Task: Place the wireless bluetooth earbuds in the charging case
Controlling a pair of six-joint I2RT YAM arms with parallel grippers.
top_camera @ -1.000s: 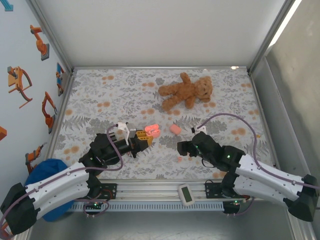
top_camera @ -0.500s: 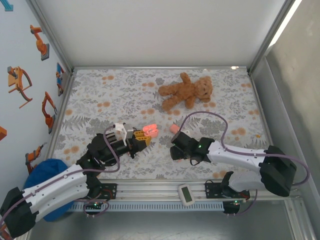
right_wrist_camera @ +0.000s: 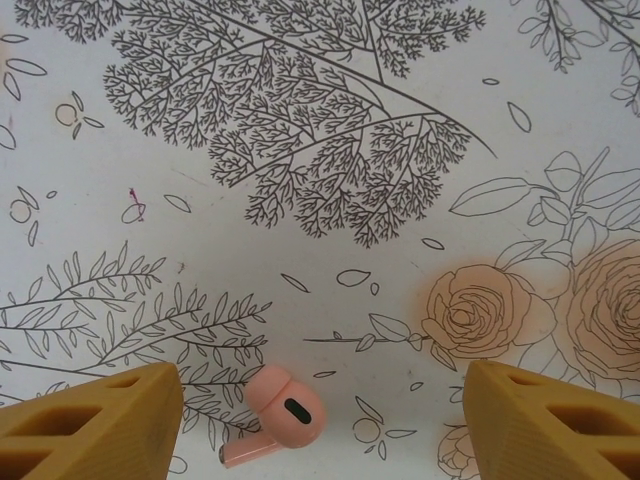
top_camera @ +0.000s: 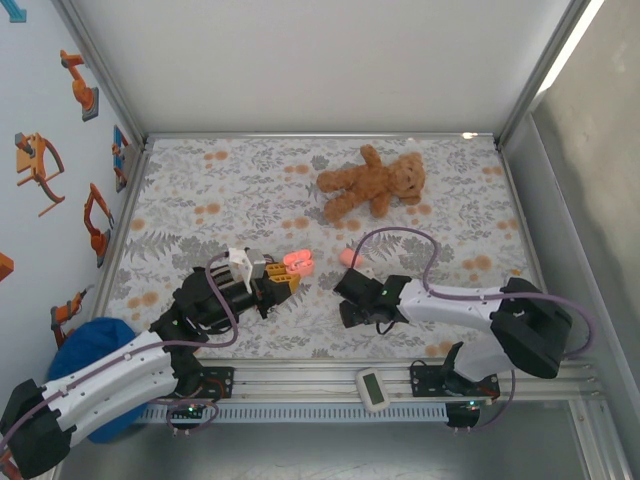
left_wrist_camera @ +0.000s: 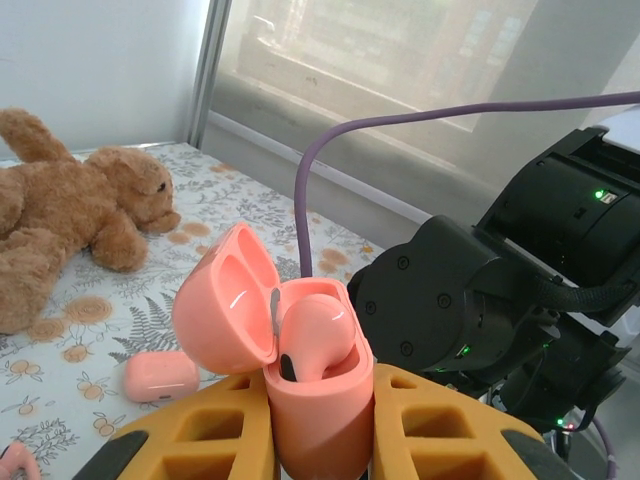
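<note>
Left gripper (top_camera: 282,277) clamped tight on open charging case (left_wrist_camera: 320,412) (one earbud (left_wrist_camera: 315,335) seated inside); right gripper (right_wrist_camera: 322,405) jaws apart, holding nothing, straddling loose earbud (right_wrist_camera: 283,412) on tablecloth (right_wrist_camera: 300,150).

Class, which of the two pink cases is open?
The case clamped in the left gripper: lid flipped back, one earbud inside. The other case lies shut on the table.

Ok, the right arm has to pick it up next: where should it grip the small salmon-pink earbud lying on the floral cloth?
Probably by the rounded head of the salmon-pink earbud, from straight above: it lies flat, thin stem slanting aside, and the right gripper hangs open with a finger on each side.
</note>
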